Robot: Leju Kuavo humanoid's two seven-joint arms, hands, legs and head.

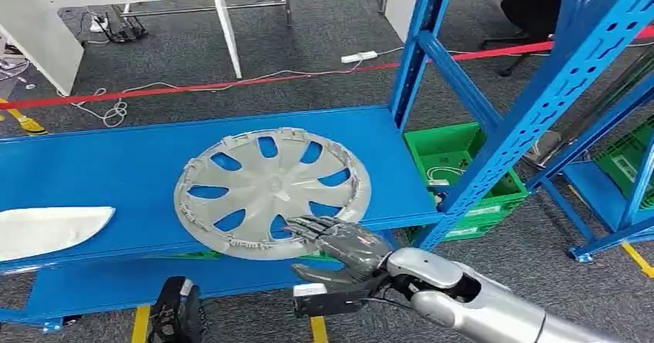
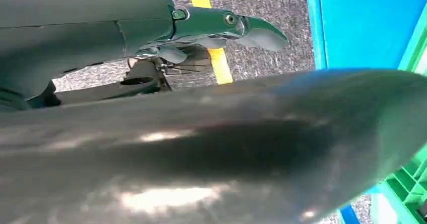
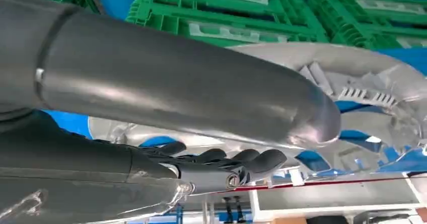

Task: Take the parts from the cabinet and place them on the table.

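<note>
Far to the left on the blue shelf (image 1: 116, 158) lies a white curved part (image 1: 50, 231), flat and well apart from everything else; it waits its turn. Low down, the left hand (image 2: 221, 25) hangs over the grey floor by a yellow line (image 2: 209, 30); its fingers (image 2: 262, 32) look loosely bent with nothing in them, but I cannot tell for sure if it is closed. In the middle of the shelf lies the silver wheel cover (image 1: 270, 193), flat, with its near edge poking a little past the front of the shelf; that makes the edge easy to grab. The right hand (image 1: 339, 243) is at that near edge; it is open over and in front of the rim, and does not pinch the cover yet. To the right, green crates (image 1: 455, 166) sit low beside the blue posts (image 1: 540, 104).
</note>
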